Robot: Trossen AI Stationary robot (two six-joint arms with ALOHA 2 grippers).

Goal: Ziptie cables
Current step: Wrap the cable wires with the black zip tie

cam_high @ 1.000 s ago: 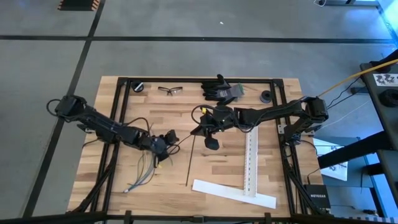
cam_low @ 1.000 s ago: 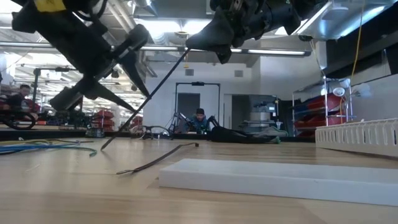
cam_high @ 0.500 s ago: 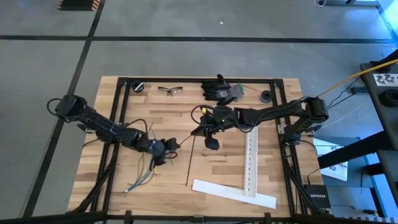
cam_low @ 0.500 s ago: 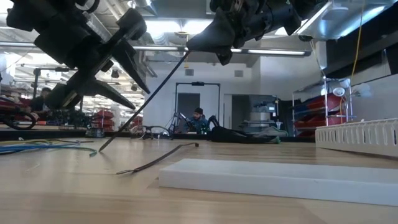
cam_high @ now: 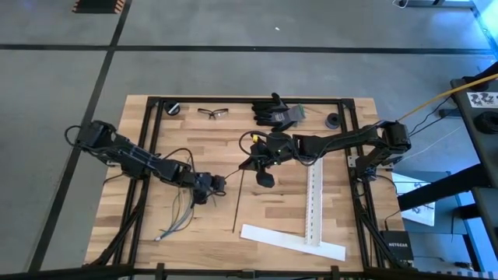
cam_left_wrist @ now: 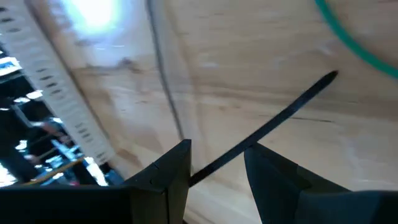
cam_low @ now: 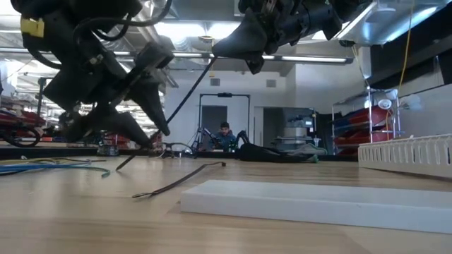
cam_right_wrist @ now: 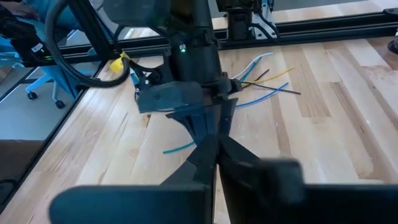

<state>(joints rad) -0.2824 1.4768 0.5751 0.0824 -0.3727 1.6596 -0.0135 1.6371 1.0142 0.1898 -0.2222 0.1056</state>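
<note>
The right gripper [cam_high: 247,161] is hanging above the table's middle with its fingers pressed together on the upper end of a ziptie [cam_high: 236,169], a very thin, stiff black strip that is slanting down and leftward from that grip toward the left gripper [cam_high: 219,183]. In the low view this ziptie [cam_low: 185,95] is running as a straight dark line from the right gripper [cam_low: 224,48] down past the left gripper [cam_low: 152,130], with its tip close to the wood. The left gripper's fingers are standing apart, one on each side of the strip; in the left wrist view the ziptie [cam_left_wrist: 273,124] is passing through the gap between the two dark fingers [cam_left_wrist: 166,174], and whether they are touching it cannot be told. A second ziptie [cam_high: 236,201] is lying straight on the table [cam_high: 280,202] just right of the left gripper; in the low view it [cam_low: 180,181] is lying flat with a slight bend. The cables [cam_high: 177,218], thin limp wires in pale blue, grey and greenish tones, are lying fanned out on the wood near the left gripper, toward the table's front left. Two white strips, one of them perforated, are lying to the right.
</note>
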